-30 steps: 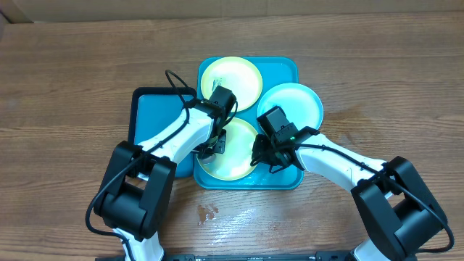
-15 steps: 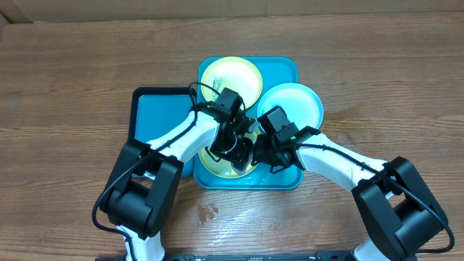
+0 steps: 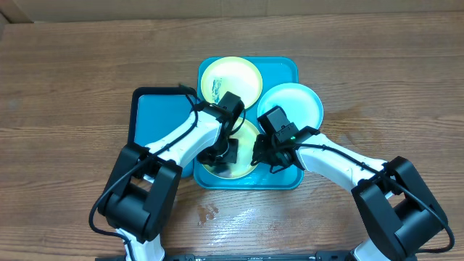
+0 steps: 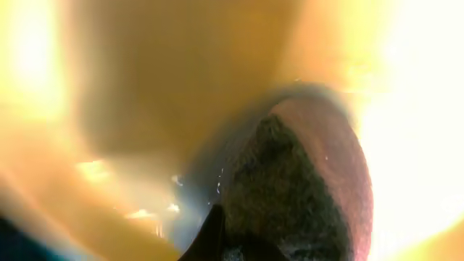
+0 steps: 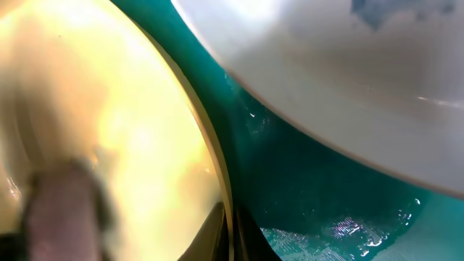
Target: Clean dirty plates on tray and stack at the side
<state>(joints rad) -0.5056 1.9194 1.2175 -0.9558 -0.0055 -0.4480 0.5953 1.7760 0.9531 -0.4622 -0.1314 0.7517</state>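
**Wooden surface: both end effectors low over the near plate**

Brown wood grain is seen across the surface (image 3: pixel 72 72), on which the light-blue tray (image 3: pixel 283 69) is set at the centre. A smaller tray (image 3: pixel 152 116) with a dark rim is laid just beside it on the left. Three plates are carried on the light-blue tray. The far plate (image 3: pixel 239 76), yellow-green at the rim, is marked by dark smears on its left part. The teal-rimmed plate (image 3: pixel 293 107) is placed at the right, with its edge projecting over the tray's right rim. The near plate (image 3: pixel 241 168), also yellow-green, is largely covered by the two arms.

The left end effector (image 3: pixel 221 152) is held low over the left part of the near plate. The right end effector (image 3: pixel 262 154) is held at that plate's right edge, between it and the teal-rimmed plate. In the left wrist view, which is heavily blurred, a dark speckled pad (image 4: pixel 290 188) with a pinkish border is seen close to the lens against the yellow of the plate. In the right wrist view the near plate's rim is shown at the left, the tray floor in the middle and the teal-rimmed plate at the upper right. Whether the fingers of either end effector are apart, together or clamped on anything cannot be told from these views.
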